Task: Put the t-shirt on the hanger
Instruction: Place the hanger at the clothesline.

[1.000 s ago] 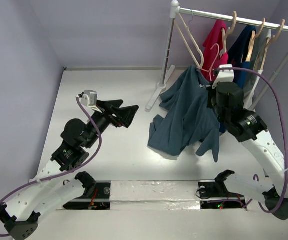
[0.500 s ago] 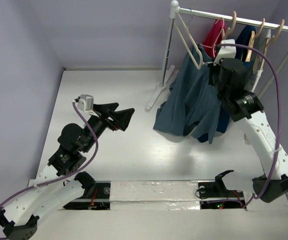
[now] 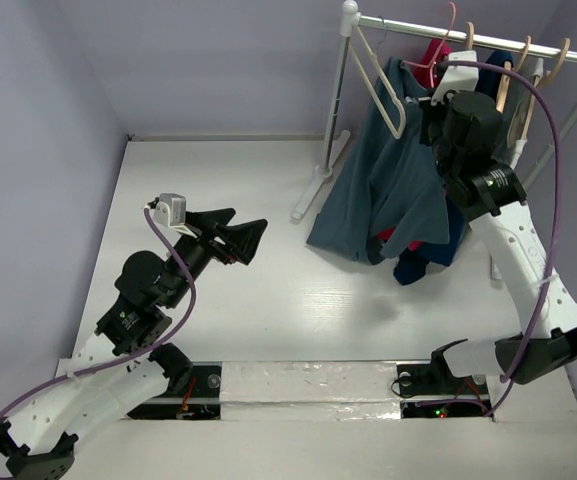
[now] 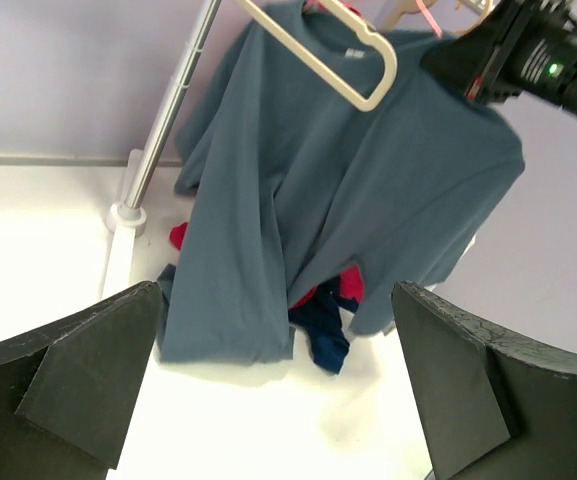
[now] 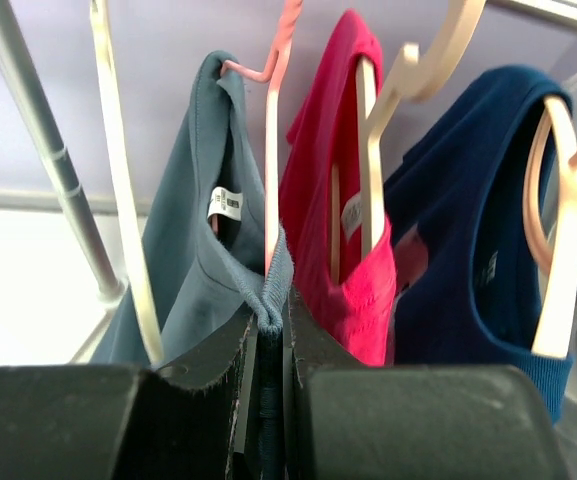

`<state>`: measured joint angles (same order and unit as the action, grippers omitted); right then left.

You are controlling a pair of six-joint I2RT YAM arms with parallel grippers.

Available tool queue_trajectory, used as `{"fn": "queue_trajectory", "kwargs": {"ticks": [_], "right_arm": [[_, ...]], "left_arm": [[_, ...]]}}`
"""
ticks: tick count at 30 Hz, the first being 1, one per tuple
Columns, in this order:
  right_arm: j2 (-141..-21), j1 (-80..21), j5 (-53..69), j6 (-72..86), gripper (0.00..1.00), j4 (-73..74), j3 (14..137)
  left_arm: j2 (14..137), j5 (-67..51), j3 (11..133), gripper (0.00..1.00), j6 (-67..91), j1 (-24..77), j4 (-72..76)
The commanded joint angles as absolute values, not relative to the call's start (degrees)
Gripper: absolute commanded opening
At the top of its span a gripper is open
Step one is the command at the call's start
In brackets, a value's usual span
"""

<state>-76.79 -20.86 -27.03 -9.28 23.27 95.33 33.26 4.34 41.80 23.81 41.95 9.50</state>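
Note:
The slate-blue t-shirt point(image 3: 383, 185) hangs from its collar beside the rack, with its hem just above the table. It also shows in the left wrist view point(image 4: 348, 180). My right gripper point(image 3: 438, 98) is high by the rail and shut on the collar point(image 5: 271, 285) and the thin pink hanger point(image 5: 272, 150) that runs up through the neck. The pink hook point(image 3: 448, 28) reaches rail height; I cannot tell whether it is over the rail. My left gripper point(image 3: 249, 238) is open and empty above the table, pointing at the shirt point(image 4: 273, 300).
A white rack point(image 3: 330, 110) with a top rail point(image 3: 488, 38) stands at the back right. On it hang a cream hanger point(image 3: 386, 95), a red t-shirt point(image 5: 343, 180), a navy t-shirt point(image 5: 468, 220) and tan wooden hangers point(image 3: 518, 70).
My right gripper has risen from over the table to the rail, lifting the t-shirt and pink hanger until the shirt hangs. The left arm has shifted slightly.

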Motion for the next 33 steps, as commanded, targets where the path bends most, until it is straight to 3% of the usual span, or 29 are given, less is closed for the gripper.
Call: {"fn": "queue_trajectory", "kwargs": {"ticks": [1,10,19,21,22,23,26,27,33], "right_arm": [[-77.95,-19.51,-26.19,-10.11,0.0,14.59,99.4],[-83.05,-16.96,-22.41,-8.35,0.0,15.21,99.15],[-80.43,-16.44,-21.1,-5.89,0.0,13.45,93.17],[-78.76,-16.44,-19.95,-5.1,0.23,13.62,92.46],[-77.53,-16.44,-19.78,-4.31,0.5,13.88,92.29],[-77.52,-16.44,-19.86,-3.61,0.64,14.32,92.29],[-74.19,-16.44,-19.86,-0.71,0.95,16.25,92.2],[-72.96,-16.44,-19.86,-0.09,1.0,16.52,91.76],[-58.47,-16.44,-18.2,9.22,1.0,19.68,83.6]], "left_arm": [[32.96,4.13,41.31,0.99,23.12,42.19,12.04],[33.31,4.22,40.78,0.99,23.2,42.19,12.57],[34.1,4.66,41.31,0.99,23.29,42.19,11.87],[34.1,4.57,41.66,0.99,23.64,42.19,11.78],[34.01,4.48,41.83,0.99,23.9,42.19,11.69],[34.01,4.48,42.01,0.99,23.91,42.19,11.6],[34.1,4.66,42.62,0.99,24.61,42.19,10.99],[34.19,4.83,42.89,0.99,24.87,42.19,10.64],[35.07,6.06,46.14,0.99,26.19,42.19,8.53]]}}
